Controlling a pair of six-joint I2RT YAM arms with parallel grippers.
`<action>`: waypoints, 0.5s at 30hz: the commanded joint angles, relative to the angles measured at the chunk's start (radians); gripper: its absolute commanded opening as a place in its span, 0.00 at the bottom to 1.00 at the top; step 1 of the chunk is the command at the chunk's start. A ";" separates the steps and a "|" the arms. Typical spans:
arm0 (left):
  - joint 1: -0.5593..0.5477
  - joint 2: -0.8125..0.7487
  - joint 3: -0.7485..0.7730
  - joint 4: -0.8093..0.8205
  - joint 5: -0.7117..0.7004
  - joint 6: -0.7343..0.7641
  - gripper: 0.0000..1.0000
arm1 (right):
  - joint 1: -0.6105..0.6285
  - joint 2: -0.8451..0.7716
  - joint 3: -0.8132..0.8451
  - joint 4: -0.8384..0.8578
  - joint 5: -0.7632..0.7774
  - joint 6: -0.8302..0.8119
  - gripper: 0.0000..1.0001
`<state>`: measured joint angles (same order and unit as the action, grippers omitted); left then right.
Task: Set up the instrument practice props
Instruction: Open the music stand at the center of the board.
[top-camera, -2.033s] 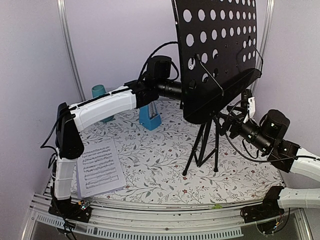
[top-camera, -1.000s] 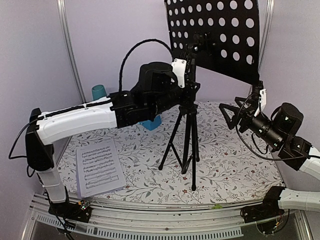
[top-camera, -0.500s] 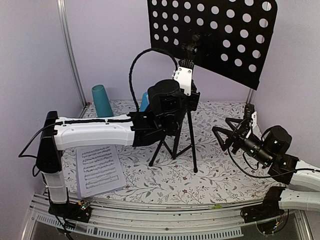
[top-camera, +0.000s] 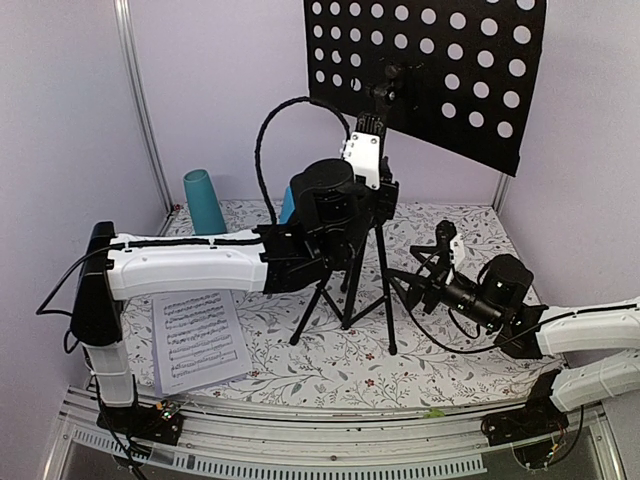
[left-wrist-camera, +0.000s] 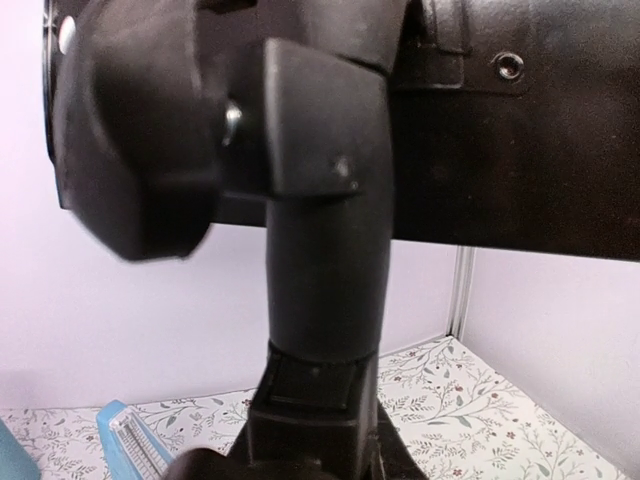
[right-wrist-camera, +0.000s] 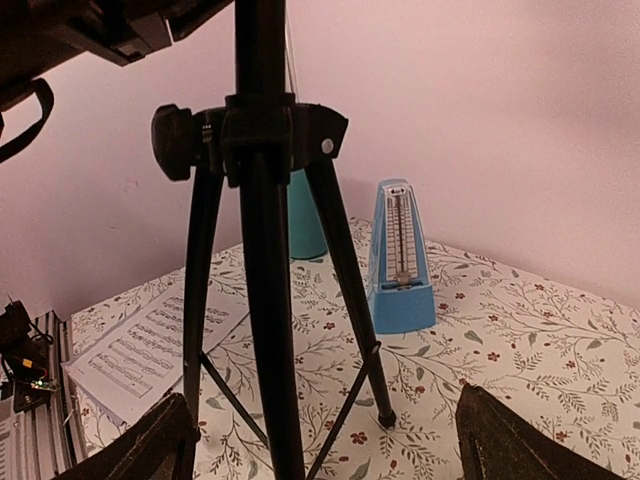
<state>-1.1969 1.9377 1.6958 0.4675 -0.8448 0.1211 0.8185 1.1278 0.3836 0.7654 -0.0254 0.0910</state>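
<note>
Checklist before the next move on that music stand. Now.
1. Grip of left gripper on music stand post: ok.
2. Stand upright: ok.
3. All three feet planted on table: cannot tell.
4. Open right gripper not touching the legs: ok.
5. Blue metronome apart from the legs: ok.
6. Printed sheet music on the stand: not ok, it lies on the table.

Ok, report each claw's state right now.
Left claw: closed on the music stand post.
Right claw: open, holding nothing, near the stand's legs.
</note>
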 joint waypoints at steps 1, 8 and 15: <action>0.019 -0.154 -0.056 0.299 0.056 -0.045 0.00 | 0.006 0.080 0.075 0.074 -0.060 -0.014 0.89; 0.023 -0.152 -0.056 0.340 0.068 -0.008 0.00 | 0.006 0.163 0.177 -0.054 -0.104 -0.012 0.62; 0.022 -0.148 -0.046 0.394 0.085 0.052 0.00 | 0.005 0.163 0.220 -0.189 -0.034 -0.062 0.08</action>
<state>-1.1854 1.8759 1.5902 0.5797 -0.8120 0.1310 0.8185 1.2861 0.5663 0.6727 -0.1028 0.0643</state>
